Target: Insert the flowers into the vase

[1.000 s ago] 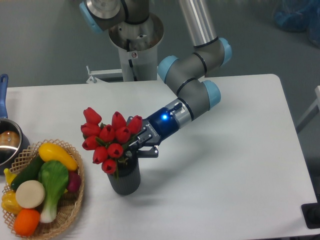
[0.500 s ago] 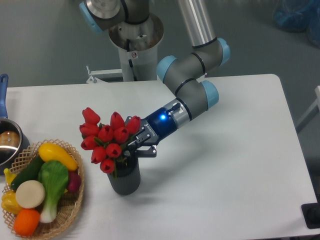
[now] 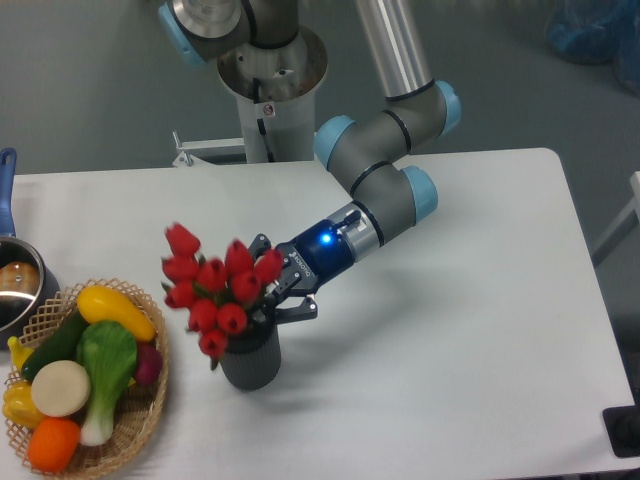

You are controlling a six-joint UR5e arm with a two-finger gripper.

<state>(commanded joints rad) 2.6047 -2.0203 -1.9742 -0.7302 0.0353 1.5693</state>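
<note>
**Tulip bunch being released into the vase mouth**

The flowers (image 3: 214,289) are being released into the vase (image 3: 251,362), their red buds spreading up and to the left of its mouth — the bunch is wider than the vase itself. The lowest bud is hanging just over the vase's left rim, and the stems appear to be reaching down into the opening, though the point where they meet the mouth is being hidden by the buds and the gripper, so how deep they sit cannot be told.

The gripper (image 3: 268,300) is being kept just above the vase's right rim, its fingers opening around the bunch at the stems, right beside the rightmost buds. The arm (image 3: 385,195) is being angled down toward the vase from the upper right, with a blue light glowing on the wrist.

The vase is standing upright on the white table (image 3: 450,330). To the left of the vase, near but not touching, a wicker basket (image 3: 150,400) of vegetables is resting on the table. Farther left of the vase — at the picture's edge — a metal pot (image 3: 15,285) with a blue handle is partly being cut off from view.
</note>
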